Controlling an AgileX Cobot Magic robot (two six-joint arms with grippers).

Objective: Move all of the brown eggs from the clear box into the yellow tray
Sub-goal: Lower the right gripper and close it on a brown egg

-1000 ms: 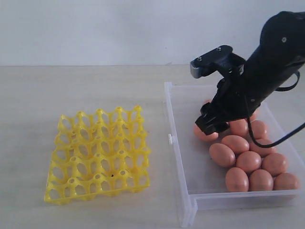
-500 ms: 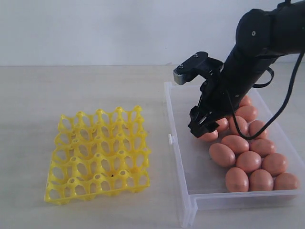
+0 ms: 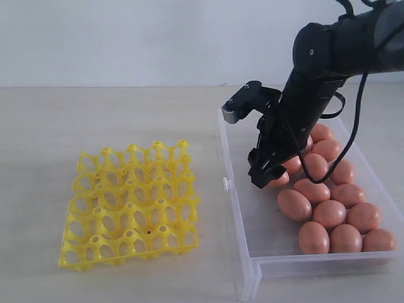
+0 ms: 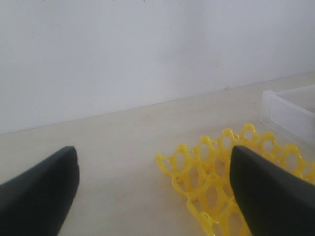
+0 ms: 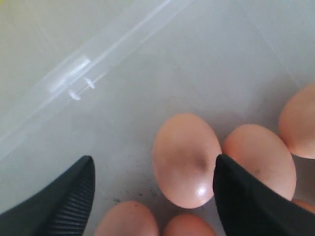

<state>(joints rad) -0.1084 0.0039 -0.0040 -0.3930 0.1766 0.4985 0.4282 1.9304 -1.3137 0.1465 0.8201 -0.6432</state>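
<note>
The eggs (image 3: 328, 211) all lie bunched along the right side of the box (image 3: 231, 165). None sits in the tray (image 3: 129, 202), which stands empty on the bench (image 3: 95, 113) to the box's left. One egg (image 5: 186, 160), on the bunch's tray-side edge, lies between the spread jaws of the right tool (image 3: 266, 175), not yet pinched. So the first pick seems in hand. Next: lower, centre on that egg, and close gently without nudging the neighbour (image 5: 258, 162) just beside it. The left tool (image 4: 153, 150) hangs spread near the tray, holding nothing.
</note>
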